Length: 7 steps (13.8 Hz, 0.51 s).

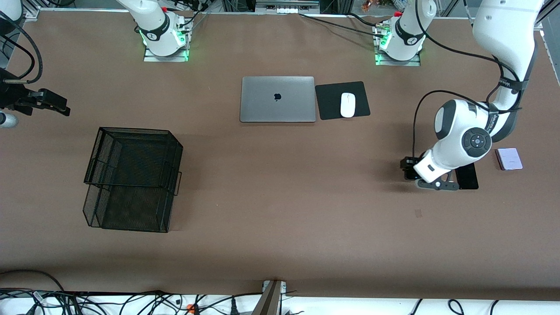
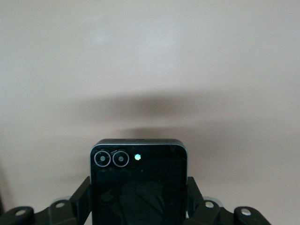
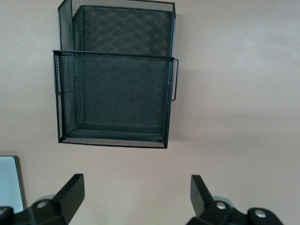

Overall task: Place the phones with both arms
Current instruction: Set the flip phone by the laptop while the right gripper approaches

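My left gripper (image 1: 409,169) is low over the table at the left arm's end, shut on the small squarish black phone (image 2: 138,187); its fingers (image 2: 80,197) press both side edges, and the camera rings face up. The long slim black slab (image 1: 467,176) lies on the table beside that gripper, partly hidden by the arm. The pale lavender-white phone (image 1: 509,158) lies beside the slab, closer to the table's end. My right gripper (image 1: 59,106) waits in the air, open and empty, at the right arm's end; its own view shows the gripper (image 3: 137,185) with the jaws wide apart.
A black wire-mesh basket (image 1: 133,186) stands toward the right arm's end, and shows in the right wrist view (image 3: 112,101). A closed silver laptop (image 1: 278,99) lies mid-table near the bases, beside a white mouse (image 1: 348,105) on a black pad (image 1: 328,100).
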Motion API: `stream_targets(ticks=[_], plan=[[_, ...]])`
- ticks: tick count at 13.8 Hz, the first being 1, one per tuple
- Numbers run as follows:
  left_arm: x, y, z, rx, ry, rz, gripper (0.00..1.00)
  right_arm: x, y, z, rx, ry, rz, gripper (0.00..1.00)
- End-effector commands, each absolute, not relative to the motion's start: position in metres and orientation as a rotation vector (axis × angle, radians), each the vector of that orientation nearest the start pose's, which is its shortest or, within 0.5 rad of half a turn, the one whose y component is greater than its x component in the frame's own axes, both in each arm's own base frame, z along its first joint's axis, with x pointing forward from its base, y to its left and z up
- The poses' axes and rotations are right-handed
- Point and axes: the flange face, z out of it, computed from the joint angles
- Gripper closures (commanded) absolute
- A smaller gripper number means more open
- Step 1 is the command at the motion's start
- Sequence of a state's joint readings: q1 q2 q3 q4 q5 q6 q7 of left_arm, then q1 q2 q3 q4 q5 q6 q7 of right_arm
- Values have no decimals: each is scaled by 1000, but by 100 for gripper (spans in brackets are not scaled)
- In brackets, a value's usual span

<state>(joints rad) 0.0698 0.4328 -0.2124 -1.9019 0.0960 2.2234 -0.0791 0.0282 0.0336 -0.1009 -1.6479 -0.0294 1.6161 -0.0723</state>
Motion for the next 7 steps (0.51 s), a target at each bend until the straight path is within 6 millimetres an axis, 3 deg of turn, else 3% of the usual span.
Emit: stream_targets(ticks=[1, 5, 6, 7], plan=[[613, -184, 299, -3183, 220, 153, 63, 560, -44, 574, -3178, -22, 100, 0], [593, -390, 280, -3282, 299, 136, 64, 560, -43, 574, -3179, -25, 98, 0], [584, -424, 266, -3301, 241, 139, 64, 561, -43, 574, -3179, -25, 98, 0], [578, -447, 254, -3343, 172, 92, 63, 561, -43, 574, -3179, -25, 98, 0]])
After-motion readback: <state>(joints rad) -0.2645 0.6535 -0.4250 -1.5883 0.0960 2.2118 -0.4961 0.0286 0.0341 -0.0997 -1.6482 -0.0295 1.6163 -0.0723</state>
